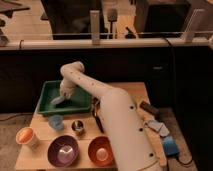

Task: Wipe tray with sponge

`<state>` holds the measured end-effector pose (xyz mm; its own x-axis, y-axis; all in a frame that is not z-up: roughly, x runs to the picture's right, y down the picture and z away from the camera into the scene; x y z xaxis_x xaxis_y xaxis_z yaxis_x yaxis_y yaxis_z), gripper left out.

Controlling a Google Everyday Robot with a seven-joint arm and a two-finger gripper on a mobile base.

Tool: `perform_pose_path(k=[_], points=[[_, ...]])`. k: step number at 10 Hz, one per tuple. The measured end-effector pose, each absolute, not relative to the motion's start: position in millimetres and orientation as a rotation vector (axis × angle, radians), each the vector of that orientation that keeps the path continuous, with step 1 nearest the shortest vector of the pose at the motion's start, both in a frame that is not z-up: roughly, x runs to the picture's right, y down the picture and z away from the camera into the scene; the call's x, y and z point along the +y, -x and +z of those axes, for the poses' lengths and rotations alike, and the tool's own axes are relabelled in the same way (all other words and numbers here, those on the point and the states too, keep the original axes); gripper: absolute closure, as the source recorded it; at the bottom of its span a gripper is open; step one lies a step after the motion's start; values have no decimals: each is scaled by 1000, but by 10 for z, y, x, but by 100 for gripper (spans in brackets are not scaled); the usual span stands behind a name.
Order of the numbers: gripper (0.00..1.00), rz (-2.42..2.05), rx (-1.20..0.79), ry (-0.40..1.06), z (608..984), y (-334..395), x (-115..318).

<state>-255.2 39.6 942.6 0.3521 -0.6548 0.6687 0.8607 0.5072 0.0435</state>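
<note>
The green tray sits at the back left of the wooden table. My gripper reaches down into the tray's left half from the long white arm that crosses the table. It is shut on the pale-blue sponge, which is pressed against the tray floor near the left rim. The gripper and wrist hide part of the sponge.
In front of the tray stand a light-blue cup and a small metal cup. An orange cup, a purple bowl and an orange bowl line the front edge. A blue block, a pale packet and a dark object lie at the right.
</note>
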Motion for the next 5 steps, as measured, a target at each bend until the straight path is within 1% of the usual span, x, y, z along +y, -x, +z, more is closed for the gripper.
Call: perform_pose_path(k=[2, 5], points=[[100, -1003, -671, 362, 9377, 2472, 453], [100, -974, -683, 412, 9408, 2309, 578]])
